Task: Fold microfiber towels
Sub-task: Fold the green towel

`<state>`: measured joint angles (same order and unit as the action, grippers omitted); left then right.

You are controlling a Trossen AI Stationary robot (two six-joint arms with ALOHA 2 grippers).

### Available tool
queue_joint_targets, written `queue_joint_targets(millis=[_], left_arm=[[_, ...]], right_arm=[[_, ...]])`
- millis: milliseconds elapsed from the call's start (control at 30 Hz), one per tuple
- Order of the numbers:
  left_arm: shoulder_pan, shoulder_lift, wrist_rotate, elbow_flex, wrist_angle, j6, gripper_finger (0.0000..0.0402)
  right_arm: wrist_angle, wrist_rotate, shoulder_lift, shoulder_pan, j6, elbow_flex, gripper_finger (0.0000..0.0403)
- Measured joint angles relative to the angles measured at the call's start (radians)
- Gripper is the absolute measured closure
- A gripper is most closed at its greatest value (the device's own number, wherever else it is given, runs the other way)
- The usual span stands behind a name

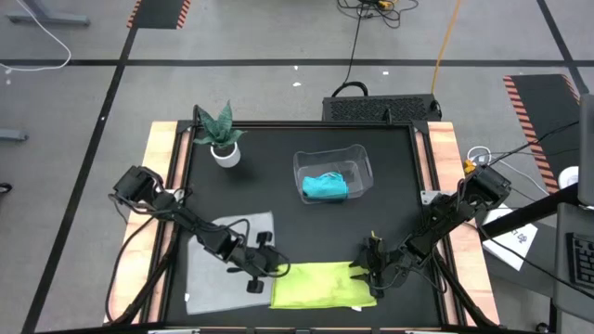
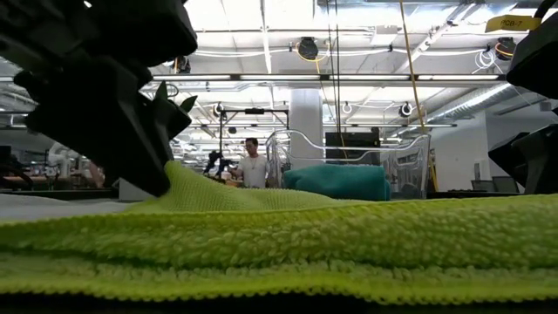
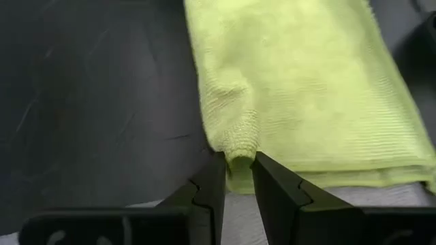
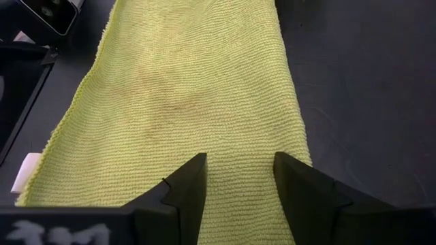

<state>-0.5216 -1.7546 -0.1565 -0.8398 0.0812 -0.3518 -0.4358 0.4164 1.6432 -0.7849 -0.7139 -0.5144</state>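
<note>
Two dark grippers work at the folded yellow-green microfiber towel [image 1: 320,284] near the table's front edge: the left gripper [image 3: 237,178] pinches a raised corner of it beside the flat light grey towel [image 1: 215,269], while the right gripper [image 4: 238,178] stands spread over its other end, and the teal blue towel [image 1: 324,187] lies in the clear plastic bin [image 1: 362,160]

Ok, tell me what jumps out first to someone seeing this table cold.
The yellow-green towel, folded to a strip at the table's front edge, with the left gripper pinching one end and the right gripper open over the other. Behind sit a teal towel in a clear bin and a grey towel front-left.
</note>
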Motion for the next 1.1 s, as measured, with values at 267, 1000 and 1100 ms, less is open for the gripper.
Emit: queue_joint_targets(millis=[267, 1000, 1100], left_arm=[[0.000, 0.000, 0.025, 0.000, 0.092, -0.054, 0.0325], [0.039, 0.000, 0.021, -0.003, 0.230, -0.153, 0.0394], [0.050, 0.000, 0.054, -0.035, 0.228, -0.121, 0.0397]], right_arm=[[0.000, 0.000, 0.000, 0.000, 0.000, 0.000, 0.0241], [-0.036, 0.002, 0.001, 0.000, 0.064, 0.000, 0.0241], [-0.022, 0.015, 0.001, 0.000, 0.058, 0.000, 0.0241]])
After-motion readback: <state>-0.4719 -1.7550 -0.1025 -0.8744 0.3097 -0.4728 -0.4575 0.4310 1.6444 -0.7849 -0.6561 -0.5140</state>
